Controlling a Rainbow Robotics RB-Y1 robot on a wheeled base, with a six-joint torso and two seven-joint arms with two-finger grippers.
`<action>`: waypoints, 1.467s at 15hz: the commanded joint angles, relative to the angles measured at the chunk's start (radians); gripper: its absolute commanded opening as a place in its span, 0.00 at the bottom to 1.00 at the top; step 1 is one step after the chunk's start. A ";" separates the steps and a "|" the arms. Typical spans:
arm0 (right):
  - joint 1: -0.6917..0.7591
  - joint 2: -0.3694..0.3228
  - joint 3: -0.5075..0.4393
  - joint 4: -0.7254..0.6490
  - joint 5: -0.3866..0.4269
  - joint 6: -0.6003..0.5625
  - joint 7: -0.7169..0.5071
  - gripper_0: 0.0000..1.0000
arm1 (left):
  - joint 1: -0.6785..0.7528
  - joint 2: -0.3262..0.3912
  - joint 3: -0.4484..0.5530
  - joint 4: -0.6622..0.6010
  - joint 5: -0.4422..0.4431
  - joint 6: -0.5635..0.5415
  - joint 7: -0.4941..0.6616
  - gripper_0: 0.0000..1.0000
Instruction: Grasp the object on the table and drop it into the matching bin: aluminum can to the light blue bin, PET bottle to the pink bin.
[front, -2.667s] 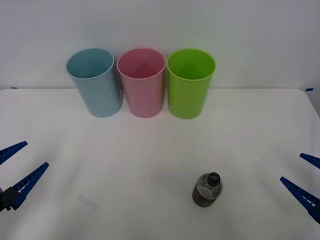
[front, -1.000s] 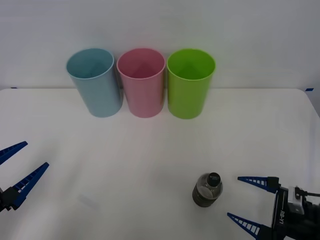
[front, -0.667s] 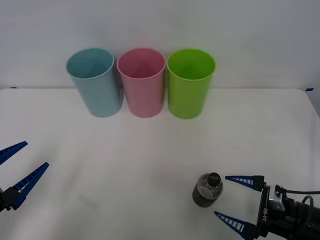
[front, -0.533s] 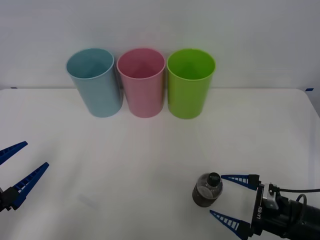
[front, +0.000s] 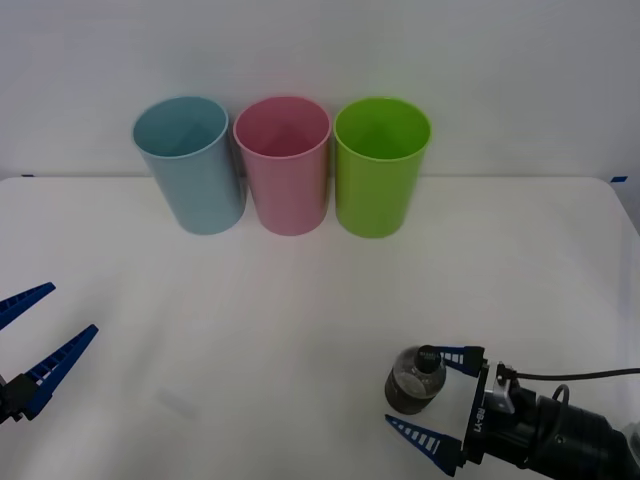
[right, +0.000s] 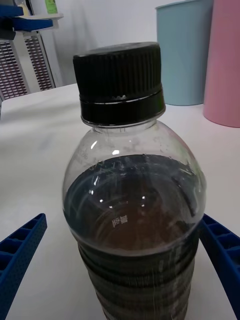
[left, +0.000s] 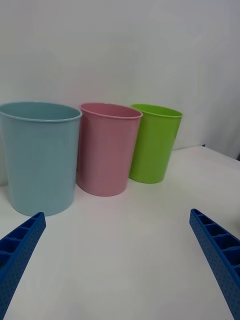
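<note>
Now the PET bottle (front: 414, 381) stands upright on the table (front: 300, 300), well in front of the lime green bin. Right gripper (front: 434, 397) spread wide, one finger each side of the bottle, not clamped. Left gripper (front: 30, 343) wide open, far left of the bottle.

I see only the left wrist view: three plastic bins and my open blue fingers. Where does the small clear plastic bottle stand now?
Observer: The small clear plastic bottle with black cap stands upright on the white table, near its front edge toward the robot's right, far from the bins.
Operator: Is the right hand near it?
Observer: Yes. The right hand is open, with one blue finger on each side of the bottle, not yet closed on it.
Operator: Which bin is directly behind the bottle?
Observer: Seen from the front, the lime green bin is closest to that line; the tall pink bin is next, toward the robot's left.
</note>
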 joint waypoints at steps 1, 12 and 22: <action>-0.006 0.022 0.001 0.000 0.022 0.016 0.005 1.00 | 0.000 0.000 0.000 0.000 0.000 0.000 0.000 1.00; -0.010 0.039 0.004 0.000 0.019 0.041 0.014 0.00 | 0.000 0.000 0.000 0.000 0.000 0.000 0.000 1.00; -0.055 0.033 0.000 -0.036 -0.015 0.041 -0.012 0.00 | 0.000 0.000 0.000 0.000 0.000 0.000 0.000 1.00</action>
